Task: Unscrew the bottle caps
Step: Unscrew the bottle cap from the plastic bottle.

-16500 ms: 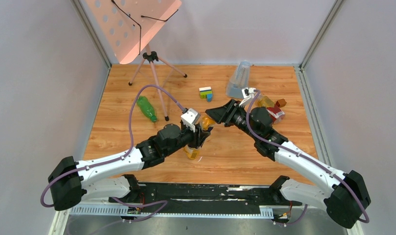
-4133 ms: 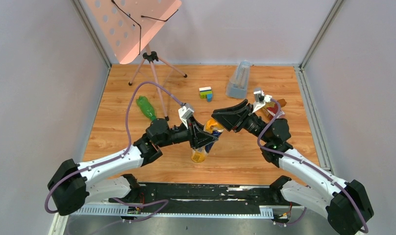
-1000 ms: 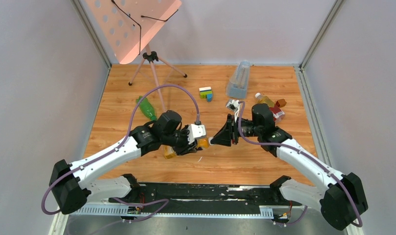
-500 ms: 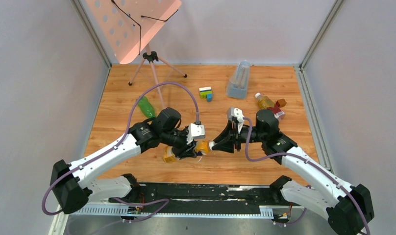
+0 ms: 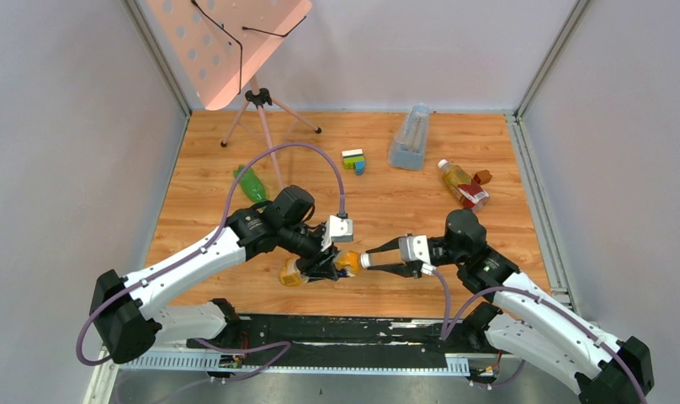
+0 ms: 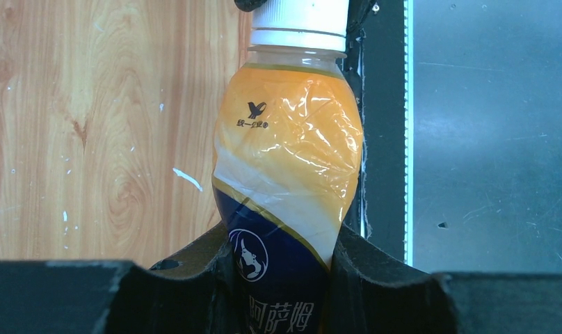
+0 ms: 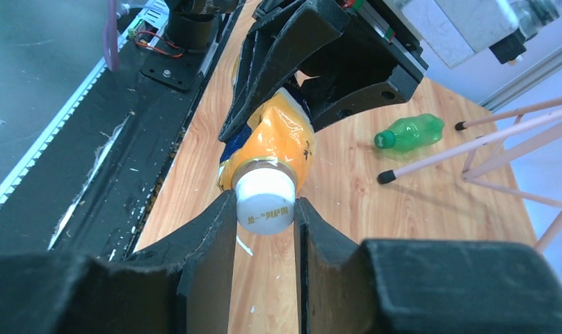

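A green plastic bottle (image 5: 250,183) lies on the wooden table (image 5: 404,210) at ten o'clock from the action, its green screw cap (image 7: 383,140) on, beside a leg of the pink tripod stand (image 5: 258,98). At centre, the left gripper (image 5: 326,268) is clamped tight round the lower body of the amber plastic bottle with the yellow label (image 6: 288,167), holding it on its side near the table's front edge, neck pointing to three o'clock. There the right gripper (image 7: 264,209) has its jaws pinched on that bottle's round white screw cap (image 7: 266,202), which sits on the neck. At one o'clock, the amber bottle with the red label (image 5: 463,185) lies capped in white, well apart, near a tall clear bluish container (image 5: 409,135).
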`<state>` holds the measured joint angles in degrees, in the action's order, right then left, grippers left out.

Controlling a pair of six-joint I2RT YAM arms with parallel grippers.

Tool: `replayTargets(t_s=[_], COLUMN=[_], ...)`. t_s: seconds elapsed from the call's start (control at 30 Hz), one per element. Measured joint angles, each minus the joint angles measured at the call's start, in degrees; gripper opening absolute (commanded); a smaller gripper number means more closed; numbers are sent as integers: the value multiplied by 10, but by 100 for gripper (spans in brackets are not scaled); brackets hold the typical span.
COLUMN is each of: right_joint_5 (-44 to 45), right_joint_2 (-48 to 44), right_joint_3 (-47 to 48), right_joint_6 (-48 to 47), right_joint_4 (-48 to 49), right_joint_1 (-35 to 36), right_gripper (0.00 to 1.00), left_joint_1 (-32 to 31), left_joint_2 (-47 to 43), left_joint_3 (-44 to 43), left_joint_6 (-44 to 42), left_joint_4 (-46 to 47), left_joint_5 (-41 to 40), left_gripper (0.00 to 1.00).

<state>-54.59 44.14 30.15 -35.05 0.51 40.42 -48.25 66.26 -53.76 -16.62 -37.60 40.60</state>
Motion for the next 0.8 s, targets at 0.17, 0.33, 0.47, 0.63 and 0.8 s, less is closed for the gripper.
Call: replayTargets(t_s=[0.17, 0.33, 0.47, 0.63, 0.8], right_joint_5=[26, 46, 40, 65, 129], right_joint_2=[-9, -19, -43, -64, -65], right_joint_3=[-5, -5, -5, -7, -15], right_joint_6=[-3, 29, 68, 132, 226], right_joint_4=[5, 8, 8, 16, 47], right_joint_1=[5, 6, 6, 6, 6], right_gripper=[53, 77, 80, 84, 85], left_joint_1=[0, -5, -6, -6, -7], left_joint_2=[2, 0, -9, -18, -33], left_joint_3=[0, 0, 2, 16, 42], left_joint_6=[0, 14, 20, 24, 28], left_joint_4=[1, 29, 50, 73, 95], left_joint_5=[-5, -40, -78, -133, -207], left_gripper=[0, 0, 0, 0, 0])
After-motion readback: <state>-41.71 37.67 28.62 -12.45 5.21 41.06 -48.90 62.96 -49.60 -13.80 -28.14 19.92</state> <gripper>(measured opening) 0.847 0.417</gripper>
